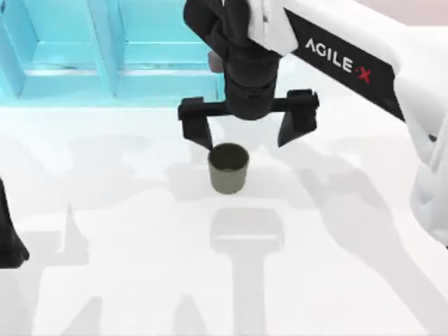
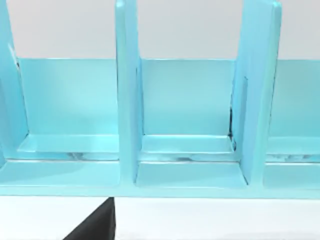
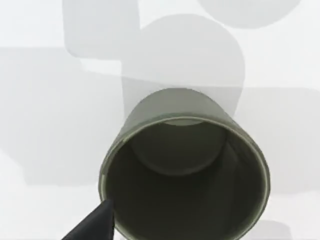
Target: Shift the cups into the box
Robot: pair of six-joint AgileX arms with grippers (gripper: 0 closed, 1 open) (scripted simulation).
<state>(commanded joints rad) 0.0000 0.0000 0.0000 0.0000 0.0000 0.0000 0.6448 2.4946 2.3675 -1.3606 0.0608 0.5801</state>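
The right gripper hangs just above the olive-grey cup, fingers spread wide apart and holding nothing. The cup stands upright on the white table, near the turquoise box and in front of its dividers. Judged step: approach for grasp. Lower until the fingers straddle the cup wall evenly, then close gently to avoid tipping. The left gripper idles far left of the cup

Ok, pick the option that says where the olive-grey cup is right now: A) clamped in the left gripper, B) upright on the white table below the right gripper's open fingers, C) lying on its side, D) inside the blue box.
B: the olive-grey cup stands upright on the white table, under the open right gripper, outside the blue box.
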